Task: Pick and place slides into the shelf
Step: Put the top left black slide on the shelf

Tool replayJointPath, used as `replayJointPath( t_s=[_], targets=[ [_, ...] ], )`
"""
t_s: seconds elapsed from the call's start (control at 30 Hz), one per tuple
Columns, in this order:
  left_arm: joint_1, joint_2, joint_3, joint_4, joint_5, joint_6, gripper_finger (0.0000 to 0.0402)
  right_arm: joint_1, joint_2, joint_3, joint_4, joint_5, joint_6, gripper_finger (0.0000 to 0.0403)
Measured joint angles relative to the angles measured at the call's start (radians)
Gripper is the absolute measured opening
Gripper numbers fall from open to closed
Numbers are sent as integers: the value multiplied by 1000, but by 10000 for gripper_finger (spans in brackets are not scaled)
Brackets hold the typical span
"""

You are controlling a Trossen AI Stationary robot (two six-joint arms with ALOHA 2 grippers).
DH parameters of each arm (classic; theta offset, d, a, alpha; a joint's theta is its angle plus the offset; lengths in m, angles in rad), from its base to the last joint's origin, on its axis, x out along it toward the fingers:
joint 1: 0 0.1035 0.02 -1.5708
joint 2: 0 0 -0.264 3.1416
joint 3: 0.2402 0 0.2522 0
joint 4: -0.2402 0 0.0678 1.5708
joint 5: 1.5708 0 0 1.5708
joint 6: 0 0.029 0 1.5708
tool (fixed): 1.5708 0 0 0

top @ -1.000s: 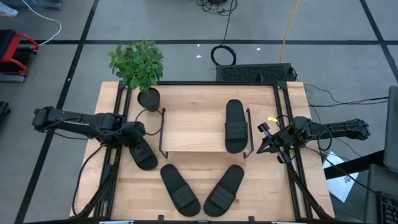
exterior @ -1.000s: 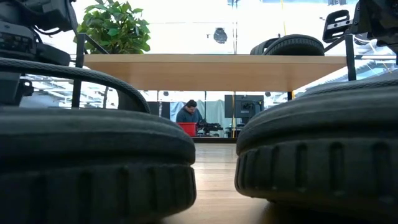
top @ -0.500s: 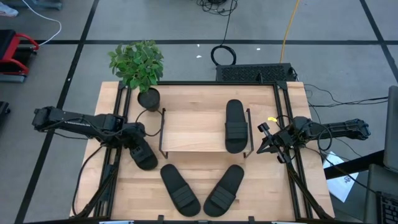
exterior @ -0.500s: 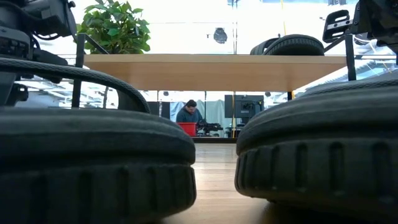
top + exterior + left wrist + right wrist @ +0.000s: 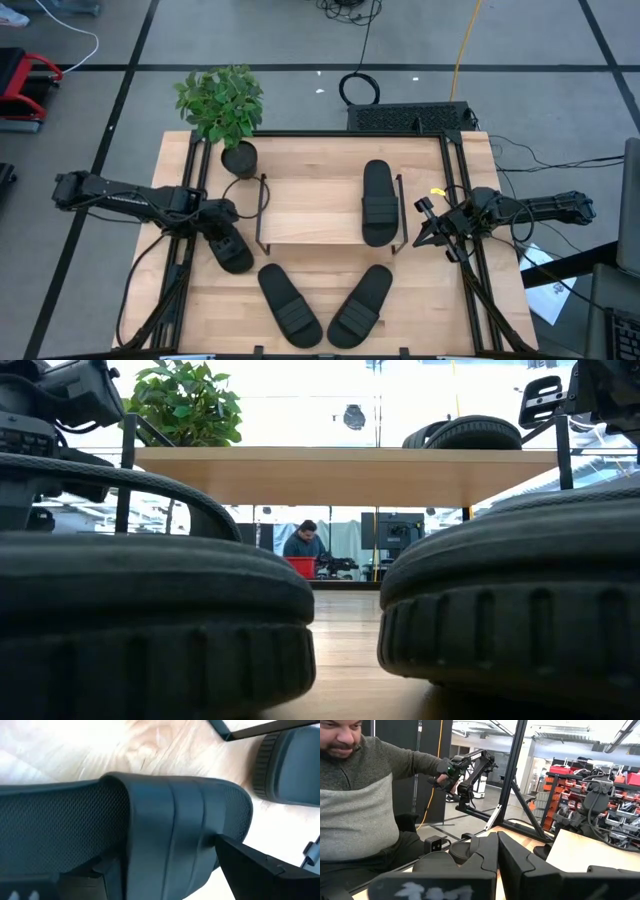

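Down at the table's left edge, my left gripper (image 5: 222, 222) has its jaws spread wide across the strap of one black slide (image 5: 230, 248) — not gripping it yet. My right gripper (image 5: 428, 222) waits pinched shut just beside the shelf (image 5: 310, 210), out of the way. Four slides in all: one already on the shelf's top board (image 5: 377, 203), one under my left jaws, two (image 5: 290, 300) lying on the table in front — angled toward each other (image 5: 360, 305).
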Motion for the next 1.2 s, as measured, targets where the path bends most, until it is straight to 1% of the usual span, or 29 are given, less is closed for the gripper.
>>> replayJointPath(
  t_s=[0.1,0.17,0.2,0.23,0.3,0.43,0.47,0.53,0.63,0.73,0.83,0.97,1.07,1.2],
  targets=[
    [0,0,0,-1,1,13,267,0,0,0,0,0,0,0],
    [0,0,0,-2,8,37,253,0,0,0,0,0,0,0],
    [0,0,0,-3,15,51,240,0,0,0,0,0,0,0],
    [0,0,0,-4,25,59,222,0,0,0,0,0,0,0],
    [0,0,0,-3,47,68,172,0,0,0,0,0,0,0],
    [0,-1,0,4,95,62,40,0,0,0,0,0,0,0],
    [0,-2,0,5,108,59,21,0,0,0,0,0,0,0],
    [-6,-2,10,3,116,57,16,0,0,0,0,0,0,0],
    [-28,0,53,-27,93,72,10,0,0,0,0,0,0,0],
    [-63,-1,140,-80,39,89,5,0,0,0,0,0,0,0],
    [-111,0,249,-180,-31,108,6,0,0,0,4,0,0,0],
    [-185,-1,381,-287,-134,93,5,0,0,0,20,0,12,0],
    [-248,-1,437,-347,-196,66,4,0,0,0,27,0,25,0],
    [-327,-1,469,-349,-226,59,4,0,0,0,30,0,25,0]
  ],
)
